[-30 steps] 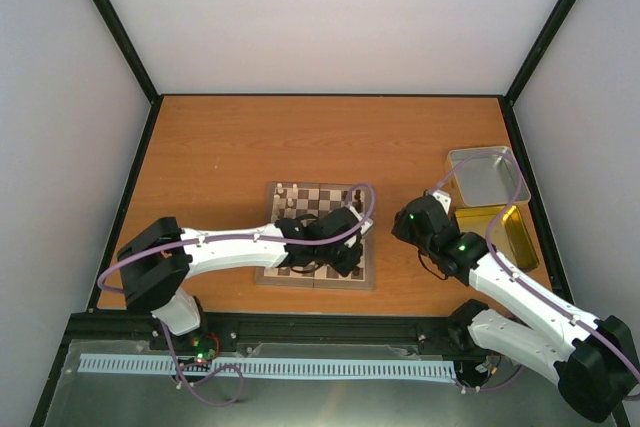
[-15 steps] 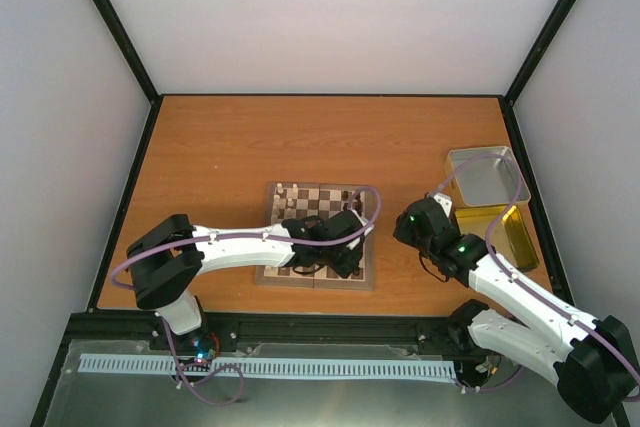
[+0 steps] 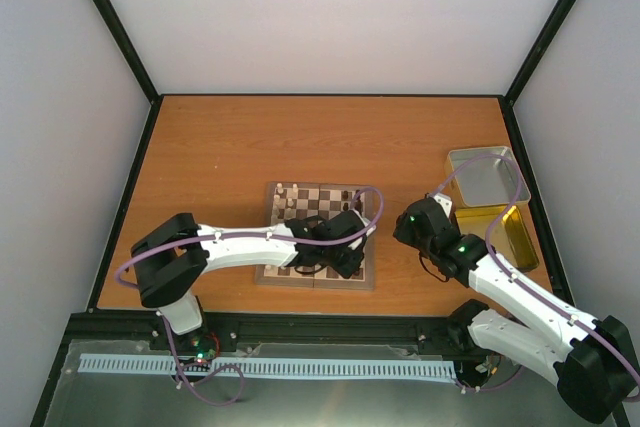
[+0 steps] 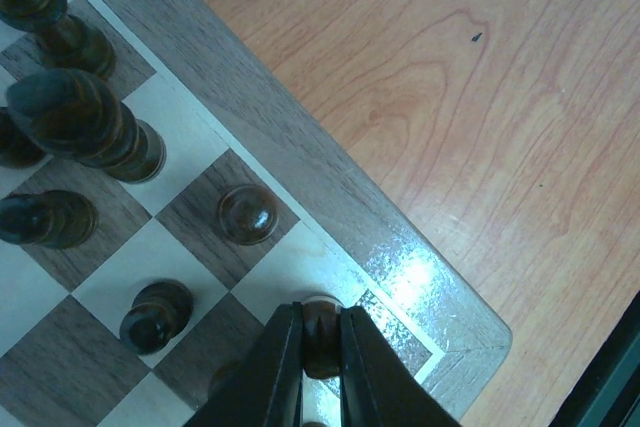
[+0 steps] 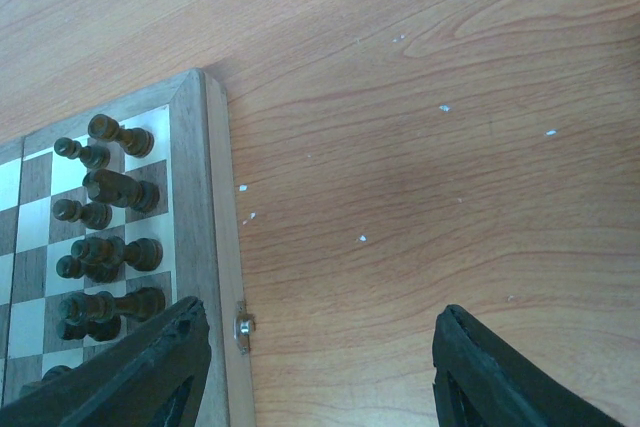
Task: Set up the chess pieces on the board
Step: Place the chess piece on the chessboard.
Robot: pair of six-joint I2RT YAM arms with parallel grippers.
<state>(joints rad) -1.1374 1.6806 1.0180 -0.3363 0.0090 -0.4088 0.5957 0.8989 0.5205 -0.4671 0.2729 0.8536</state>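
Note:
The board [image 3: 300, 197] lies mid-table, with dark chess pieces [image 3: 288, 203] along its right edge. My left gripper [image 3: 350, 269] reaches over the board's near right part. In the left wrist view it [image 4: 321, 319] is shut on a dark brown piece [image 4: 321, 335] over a cream square beside the corner of the brown border [image 4: 300, 162]. Other dark pieces [image 4: 247, 213] stand on nearby squares to the left. My right gripper [image 3: 405, 229] hovers over bare table right of the board. In its own view it [image 5: 320, 357] is open with nothing between its fingers, and the board's edge [image 5: 190, 177] with dark pieces [image 5: 112, 190] shows at left.
A silver metal tray [image 3: 487, 175] and a gold tray [image 3: 497, 232] sit at the right side of the table, just behind the right arm. A small metal clasp [image 5: 242, 327] sticks out from the board's side. Black frame posts border the table.
The rear of the left arm has shifted slightly to the right while its gripper stays over the same board corner. The right arm has not moved.

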